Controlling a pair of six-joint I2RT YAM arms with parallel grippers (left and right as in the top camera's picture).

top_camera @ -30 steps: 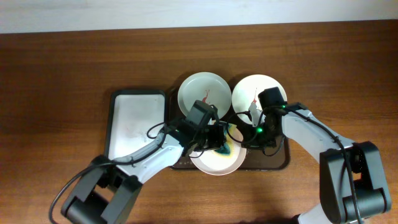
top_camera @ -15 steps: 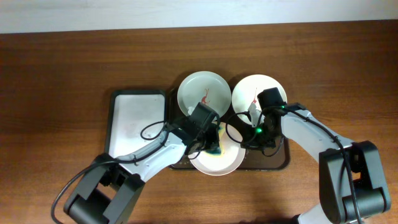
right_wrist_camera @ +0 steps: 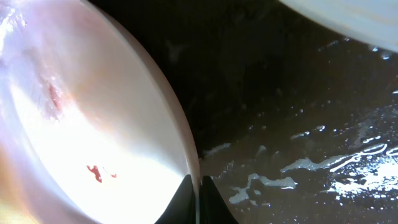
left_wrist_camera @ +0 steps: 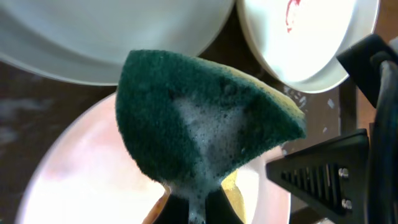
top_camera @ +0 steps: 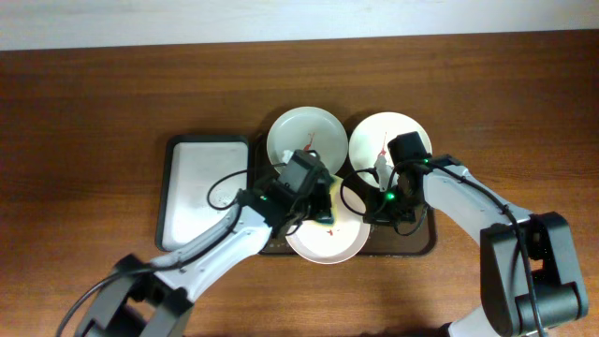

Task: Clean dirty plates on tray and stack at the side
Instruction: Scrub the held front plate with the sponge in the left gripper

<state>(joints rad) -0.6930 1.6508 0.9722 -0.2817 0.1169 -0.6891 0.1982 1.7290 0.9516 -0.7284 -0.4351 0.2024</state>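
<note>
At the far left of the worktop (top_camera: 84,112) lies a small white tray (top_camera: 206,192) with a black rim, and nothing is stacked on it or beside it yet. Next to it is the brown tray (top_camera: 423,245), and all three plates are on it.

The left gripper (top_camera: 314,198) is pinching a green and yellow sponge (left_wrist_camera: 199,118), which is full of foam, and holds it over the far edge of the front plate (top_camera: 328,245). I cannot tell if the sponge touches the plate or hangs just above it.

Behind it, the pale green plate (top_camera: 304,136) and, to its right, the white plate (top_camera: 388,139) each carry a red squiggle of sauce.

The right gripper (right_wrist_camera: 199,190) is closed on the right rim of the front plate, with one finger on each side of the edge, so it seems to keep the plate steady. Around it the brown tray is wet, with soapy specks.

I judge that the step in hand is the scrubbing of the first plate. It looks nearly clean: the right wrist view shows only a pale pink smear and a small red speck (right_wrist_camera: 94,171).

The next move probably calls for one more pass of the sponge over these rests, while the right gripper holds firm. After that the plate should go to the side, and two dirty plates remain
</note>
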